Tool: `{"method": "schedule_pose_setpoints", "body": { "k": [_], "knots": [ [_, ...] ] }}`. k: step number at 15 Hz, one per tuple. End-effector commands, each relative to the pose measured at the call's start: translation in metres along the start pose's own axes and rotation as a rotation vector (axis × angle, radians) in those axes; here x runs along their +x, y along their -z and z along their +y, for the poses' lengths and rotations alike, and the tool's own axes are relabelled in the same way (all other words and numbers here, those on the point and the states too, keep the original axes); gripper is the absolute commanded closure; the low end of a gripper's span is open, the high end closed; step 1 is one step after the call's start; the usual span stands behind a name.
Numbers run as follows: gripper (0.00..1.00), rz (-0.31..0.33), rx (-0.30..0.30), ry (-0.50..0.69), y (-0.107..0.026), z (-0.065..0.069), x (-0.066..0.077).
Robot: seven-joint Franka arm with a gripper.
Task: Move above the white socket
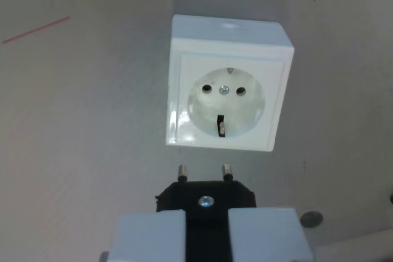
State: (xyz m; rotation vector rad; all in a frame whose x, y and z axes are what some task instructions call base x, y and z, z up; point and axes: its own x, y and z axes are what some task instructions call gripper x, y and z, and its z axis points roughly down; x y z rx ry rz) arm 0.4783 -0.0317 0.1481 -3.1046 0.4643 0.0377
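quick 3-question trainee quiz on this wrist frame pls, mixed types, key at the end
1. True or false: the black plug is already seated in the white socket.
2. How many metal pins show on the plug?
3. In the wrist view, the red line on the grey surface lies: A) upper left, B) lower right, C) under the socket.

Key: 1. False; the plug sits between the gripper fingers, below the socket in the picture and apart from it. 2. Two. 3. A.

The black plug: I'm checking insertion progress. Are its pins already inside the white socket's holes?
No. The black plug and its two pins show below the white socket, clear of its holes.
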Motion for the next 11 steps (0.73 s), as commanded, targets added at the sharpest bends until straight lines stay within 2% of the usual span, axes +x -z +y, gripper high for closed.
{"method": "schedule_pose_setpoints", "body": {
  "k": [1, 6, 11],
  "knots": [
    [1.0, 0.095, 0.027, -0.101, -0.011, 0.006, -0.001],
    [1.0, 0.092, 0.033, -0.1, -0.022, 0.01, 0.001],
    [1.0, 0.086, 0.035, -0.092, -0.027, 0.013, 0.002]
  ]
}}
